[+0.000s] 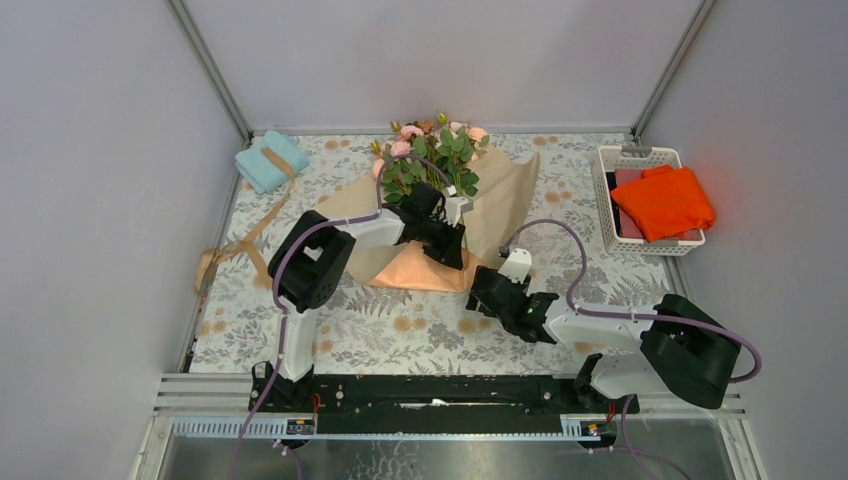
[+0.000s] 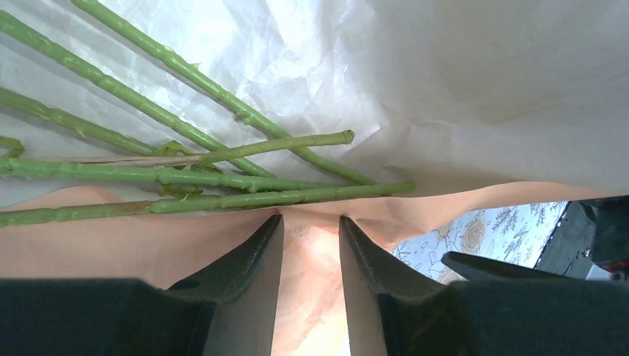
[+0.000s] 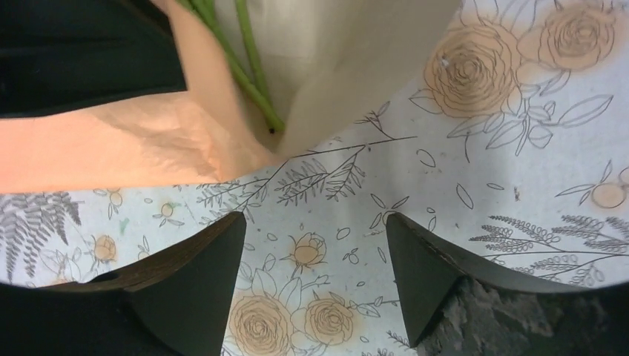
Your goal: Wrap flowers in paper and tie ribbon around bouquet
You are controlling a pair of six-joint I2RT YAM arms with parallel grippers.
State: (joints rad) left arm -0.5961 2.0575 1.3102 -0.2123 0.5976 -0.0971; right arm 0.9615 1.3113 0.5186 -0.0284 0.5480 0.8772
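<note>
The flowers (image 1: 437,150), pink roses with green leaves, lie at the back middle on the peach paper (image 1: 505,190). In the left wrist view their green stems (image 2: 222,174) cross the pale inner side of the sheet. My left gripper (image 1: 452,258) sits over the stem end, part open at a folded peach flap of the paper (image 2: 111,245), which fills the gap at the left gripper (image 2: 311,219). My right gripper (image 1: 483,290) stands open just right of that flap, and the right gripper (image 3: 315,219) has only tablecloth between its fingers. The tan ribbon (image 1: 240,240) trails at the far left.
A folded light blue cloth (image 1: 270,160) lies at the back left with the ribbon's end across it. A white basket (image 1: 605,190) holding a bright orange cloth (image 1: 662,202) stands at the right. A floral tablecloth (image 1: 400,330) covers the table. Grey walls close in three sides.
</note>
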